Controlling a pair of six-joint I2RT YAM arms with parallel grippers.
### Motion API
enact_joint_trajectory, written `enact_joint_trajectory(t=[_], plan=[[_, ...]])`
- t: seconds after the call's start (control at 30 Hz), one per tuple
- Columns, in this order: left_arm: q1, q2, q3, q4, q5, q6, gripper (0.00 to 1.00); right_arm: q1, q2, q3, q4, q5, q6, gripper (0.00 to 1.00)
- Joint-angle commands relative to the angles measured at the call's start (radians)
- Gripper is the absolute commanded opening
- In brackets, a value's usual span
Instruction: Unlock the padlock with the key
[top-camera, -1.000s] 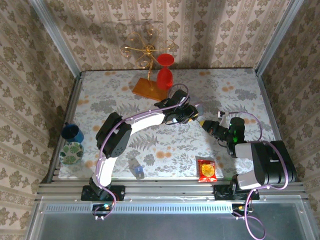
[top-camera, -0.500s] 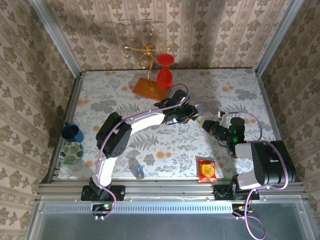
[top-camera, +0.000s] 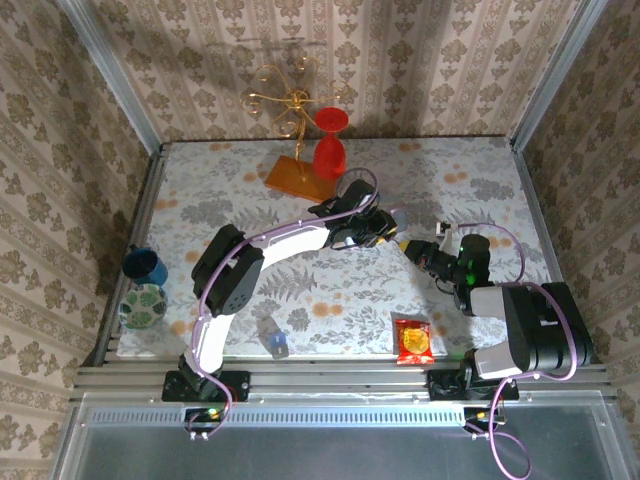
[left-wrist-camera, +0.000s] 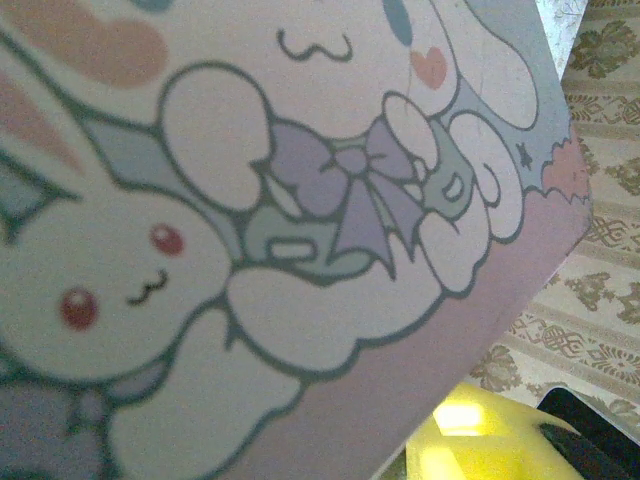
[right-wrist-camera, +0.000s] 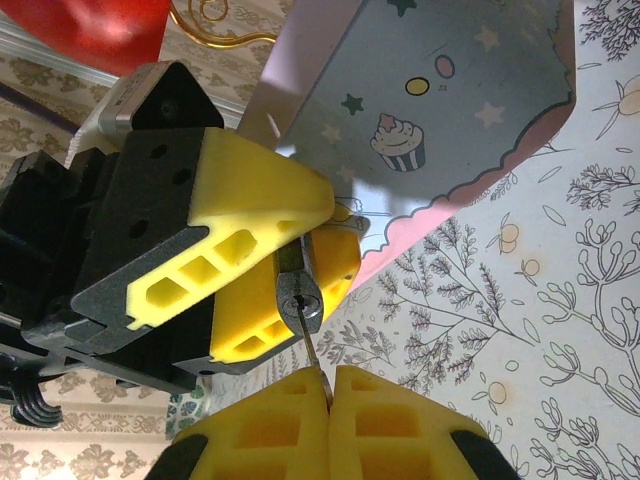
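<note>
Right wrist view showed me the padlock, a small dark block with a silvery keyhole face, pinched between the yellow fingers of the left gripper. The thin key touched the keyhole with its tip; how deep it sat, I could not tell. The right gripper held the key, its jaws pressed almost together. Just behind was the patterned tin box, above the flowered table.
</note>
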Motion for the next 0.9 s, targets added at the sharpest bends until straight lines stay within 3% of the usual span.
enact_joint_trajectory(t=[0.0,0.87], plan=[[0.002,-0.056,-0.005,0.044,0.02,0.009,0.0,0.004,-0.018,0.011,0.025,0.01,-0.005,0.0],[0.002,-0.045,-0.003,0.053,0.038,0.004,0.0,0.034,0.026,0.037,0.072,0.04,0.025,0.0]])
